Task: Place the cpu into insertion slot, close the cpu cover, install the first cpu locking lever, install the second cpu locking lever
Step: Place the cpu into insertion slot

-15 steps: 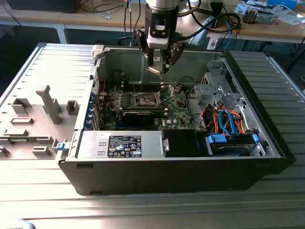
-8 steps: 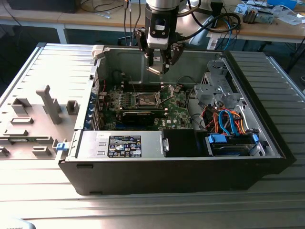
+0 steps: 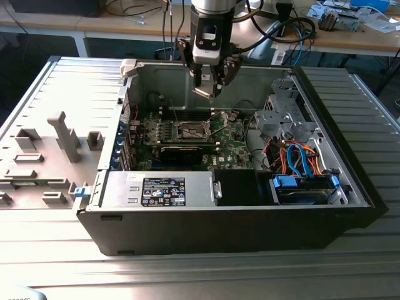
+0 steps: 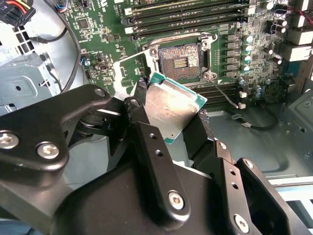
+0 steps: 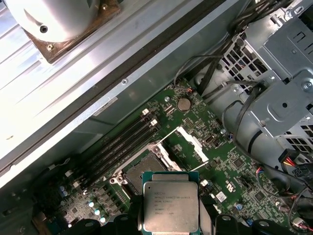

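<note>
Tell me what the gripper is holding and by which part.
The gripper holds the cpu, pinched by two opposite edges between its fingers.

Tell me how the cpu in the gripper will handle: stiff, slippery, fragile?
Probably stiff: the cpu is a flat plate with a metal top. Likely slippery, as the gripper pinches just its thin edges. Probably light, being so thin.

Ribbed grey metal table carries everything. Open black PC case sits on it directly beneath the gripper; grey fixture blocks stand well clear of the gripper, toward the exterior view's left.
</note>
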Motion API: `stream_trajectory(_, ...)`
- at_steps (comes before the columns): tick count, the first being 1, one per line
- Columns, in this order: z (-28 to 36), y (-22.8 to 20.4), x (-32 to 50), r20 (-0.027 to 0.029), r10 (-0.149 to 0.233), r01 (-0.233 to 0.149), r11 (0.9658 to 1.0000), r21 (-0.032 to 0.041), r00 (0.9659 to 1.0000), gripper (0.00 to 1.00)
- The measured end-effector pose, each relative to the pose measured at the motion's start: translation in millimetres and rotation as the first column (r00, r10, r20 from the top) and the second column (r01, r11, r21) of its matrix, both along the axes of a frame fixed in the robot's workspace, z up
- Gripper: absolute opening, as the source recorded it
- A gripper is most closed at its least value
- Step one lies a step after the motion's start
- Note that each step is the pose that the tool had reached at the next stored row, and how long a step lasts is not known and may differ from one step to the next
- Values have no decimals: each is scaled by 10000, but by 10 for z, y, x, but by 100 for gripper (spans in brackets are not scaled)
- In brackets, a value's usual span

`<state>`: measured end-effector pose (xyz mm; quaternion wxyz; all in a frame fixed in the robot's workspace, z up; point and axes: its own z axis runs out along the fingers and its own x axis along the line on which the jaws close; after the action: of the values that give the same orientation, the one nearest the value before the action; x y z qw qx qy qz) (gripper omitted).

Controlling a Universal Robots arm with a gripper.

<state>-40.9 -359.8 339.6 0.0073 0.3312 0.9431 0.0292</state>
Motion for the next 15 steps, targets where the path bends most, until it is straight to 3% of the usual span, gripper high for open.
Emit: stream_trajectory(15,-7,0,0,0,-84,84,10000,-11,10000,54)
